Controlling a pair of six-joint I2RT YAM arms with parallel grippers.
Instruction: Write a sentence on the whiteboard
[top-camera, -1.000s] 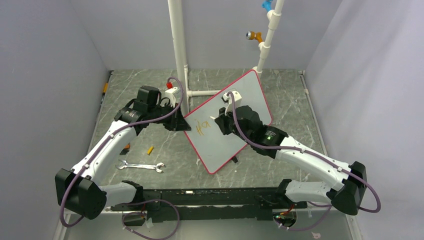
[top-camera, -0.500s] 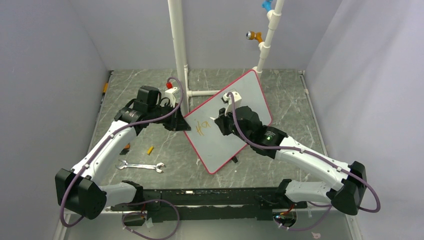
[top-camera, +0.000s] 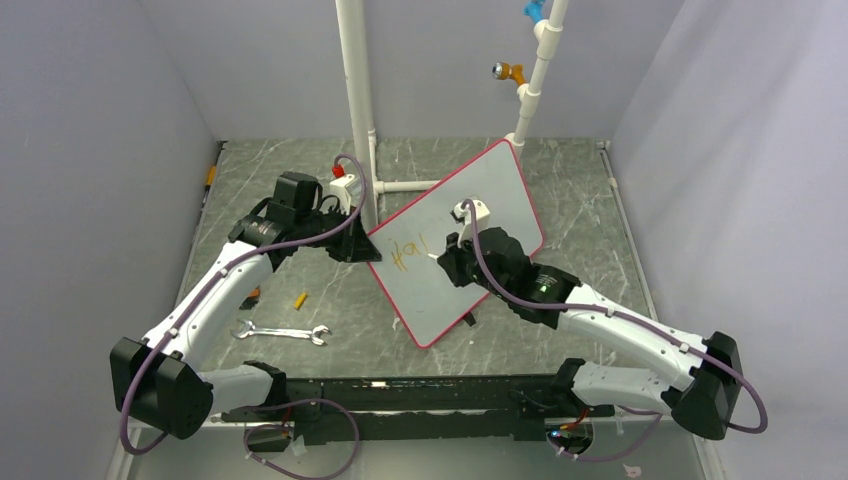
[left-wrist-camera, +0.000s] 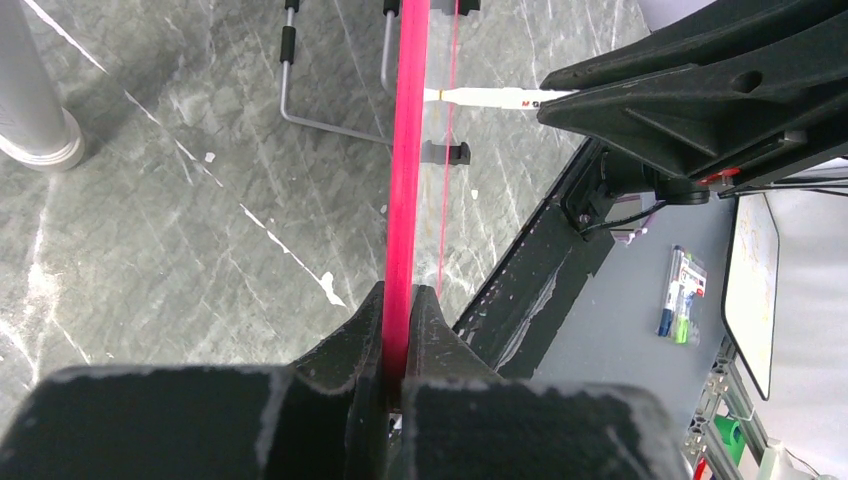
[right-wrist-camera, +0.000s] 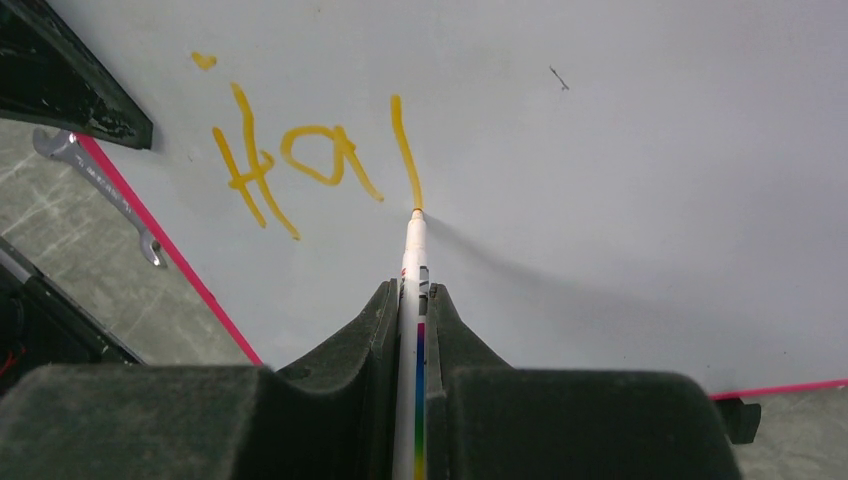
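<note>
Whiteboard (top-camera: 490, 195) stood propped on the table (top-camera: 590, 220), its red-pink frame pinched edge-on between the jaws of my left pincer (left-wrist-camera: 400, 298). That pincer was closed tight on the rim, with no gap I could see. From it the frame ran straight ahead through the wrist view, and a bent wire leg of the board with black sleeves showed just left of the frame, further ahead.

My right pincer (right-wrist-camera: 412, 300) was shut on a white marker (right-wrist-camera: 412, 250). The barrel ran forward out between the fingers, and its orange tip touched the board surface directly ahead of the pincer. The sentence (right-wrist-camera: 300, 160) lay ahead and to the left of that tip: orange-yellow strokes reading roughly "Ha", then a single upright stroke whose lower end met the marker tip. A small orange dab sat further left, above the first letter.

Past the board's edge, left of the right pincer, a steel wrench (right-wrist-camera: 100, 180) lay flat on the table. In the overhead view a white pipe post (top-camera: 355, 90) rose just behind the left pincer.
</note>
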